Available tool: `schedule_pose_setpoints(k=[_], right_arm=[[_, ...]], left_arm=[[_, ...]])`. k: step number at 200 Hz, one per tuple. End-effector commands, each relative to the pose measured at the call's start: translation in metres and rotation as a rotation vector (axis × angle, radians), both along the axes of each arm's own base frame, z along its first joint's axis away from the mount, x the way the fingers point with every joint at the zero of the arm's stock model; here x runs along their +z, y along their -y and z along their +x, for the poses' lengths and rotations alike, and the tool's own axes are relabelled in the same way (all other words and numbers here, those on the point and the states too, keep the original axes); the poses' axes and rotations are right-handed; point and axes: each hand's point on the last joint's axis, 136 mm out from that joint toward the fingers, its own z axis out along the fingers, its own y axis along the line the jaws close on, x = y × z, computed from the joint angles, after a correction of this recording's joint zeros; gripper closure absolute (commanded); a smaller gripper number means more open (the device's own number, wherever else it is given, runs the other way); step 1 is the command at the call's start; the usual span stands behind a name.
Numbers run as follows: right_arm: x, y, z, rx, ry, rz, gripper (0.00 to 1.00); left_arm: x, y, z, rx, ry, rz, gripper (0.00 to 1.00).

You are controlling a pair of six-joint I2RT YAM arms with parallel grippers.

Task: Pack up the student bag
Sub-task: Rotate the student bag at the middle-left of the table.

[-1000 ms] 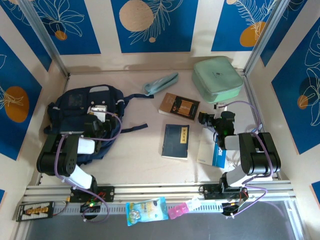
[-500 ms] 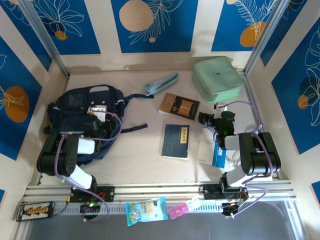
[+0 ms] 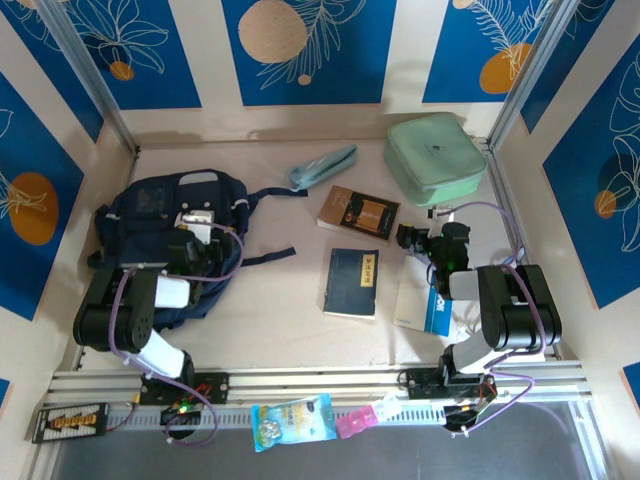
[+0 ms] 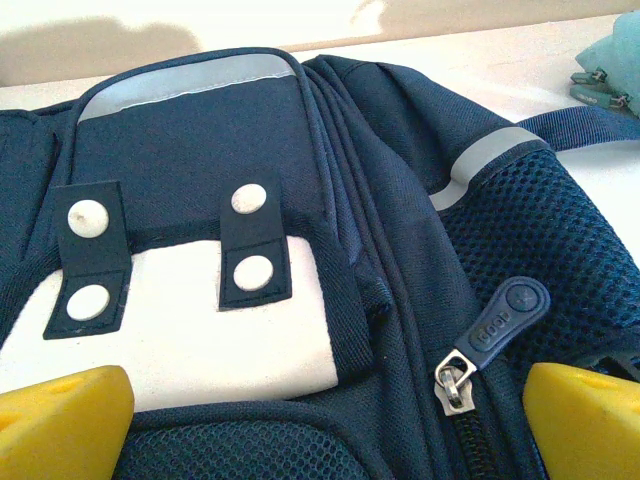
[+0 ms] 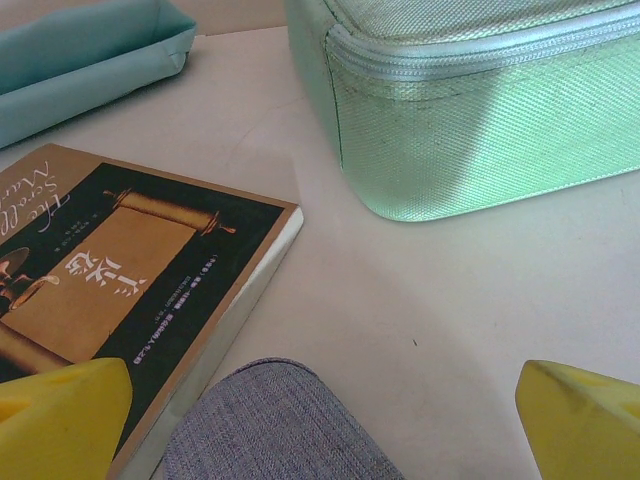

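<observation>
A: Well, my left gripper [image 4: 322, 425] and right gripper [image 5: 320, 420] both gape empty; the student bag [image 3: 150, 205] lies under the left one.
B: Closing here, I'd likely pinch fabric, missing the zip pull [image 4: 497, 325].

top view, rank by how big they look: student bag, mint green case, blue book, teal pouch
1. student bag
2. mint green case
3. blue book
4. teal pouch, near the book's length but much slimmer

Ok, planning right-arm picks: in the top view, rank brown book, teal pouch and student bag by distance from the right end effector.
1. brown book, just left of the right end effector.
2. teal pouch, farther back-left.
3. student bag, far left.
</observation>
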Motion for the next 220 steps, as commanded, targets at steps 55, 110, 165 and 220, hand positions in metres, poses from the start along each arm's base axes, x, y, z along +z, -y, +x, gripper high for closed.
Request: schedule_pose_setpoints(k=[55, 110, 165, 220], right_arm=[[0.014, 0.0, 0.008, 0.011, 0.049, -0.008, 0.01], [0.052, 0.013, -0.002, -0.115, 0.079, -0.061, 0.01], [0.09, -0.015, -0.005, -0.142, -0.079, 0.161, 0.01], [0.105, -0.093, 0.012, -0.011, -0.303, 0.317, 0.01]], left_arm=[[0.005, -0.001, 0.003, -0.004, 0.02, 0.013, 0.0], [0.039, -0.015, -0.01, 0.08, 0.071, 0.014, 0.0], [0.117, -0.02, -0.015, 0.177, 0.04, -0.175, 0.06], [0.124, -0.006, 0.013, 0.192, -0.171, -0.309, 0.0]])
